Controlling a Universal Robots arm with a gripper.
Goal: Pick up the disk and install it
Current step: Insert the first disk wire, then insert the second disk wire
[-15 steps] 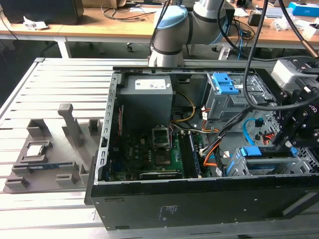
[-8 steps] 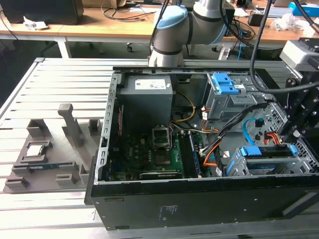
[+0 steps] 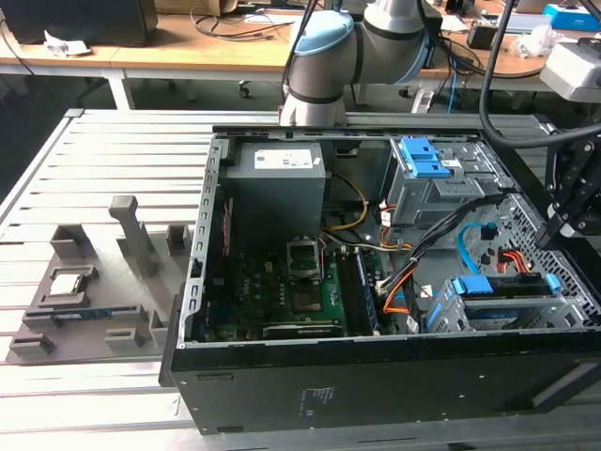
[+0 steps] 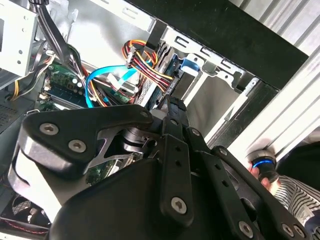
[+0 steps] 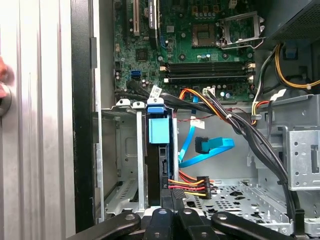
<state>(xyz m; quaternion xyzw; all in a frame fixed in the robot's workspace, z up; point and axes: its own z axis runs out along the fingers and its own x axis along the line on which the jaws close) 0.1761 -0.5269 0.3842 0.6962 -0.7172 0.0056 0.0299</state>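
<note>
Exterior view
Case [image 3: 376, 376]: an open black computer case lies on its side on the slatted bench [image 3: 94, 395], board and bays facing up.
Arm [image 3: 324, 56]: at 12 o'clock of the case, a grey and light-blue joint above the rear wall.
Hand [image 3: 568, 202]: black, at 3 o'clock of the case, over its edge on the exterior view's right.
Disk [image 3: 498, 291]: at 4 o'clock inside the case, seated in the lower drive cage [image 3: 441, 315], its blue rails showing along the top edge; below and just beside the hand.
Upper cage [image 3: 427, 183]: grey metal with a blue latch, at 1 o'clock inside the case.
Power unit [image 3: 277, 183]: grey box at 11 o'clock inside the case.
Board [image 3: 272, 296]: green, at 7 o'clock inside the case.
Tray [image 3: 84, 291]: grey holder at 9 o'clock of the case on the bench, with a small silver chip [image 3: 68, 282] on it.

Second wrist view
Hand [image 4: 172, 112]: black links and finger reach down to the bay; it is closed.
Disk [image 4: 182, 75]: blue-edged, standing in the bay right at the hand's tip.
Cables [image 4: 145, 62]: a red, yellow and black bundle just beside the disk, a blue flat cable [image 4: 92, 85] near it.
Person's hand [image 4: 257, 172]: beside a blue-ringed button on the bench.

First wrist view
Disk [image 5: 159, 165]: upright in the silver bay, blue tab at its top; contact with the hand's black links [image 5: 172, 220] cannot be told.
Cables [image 5: 187, 185]: the coloured plug sits at the disk's side.
Board [image 5: 200, 45]: beyond the bay.
</note>
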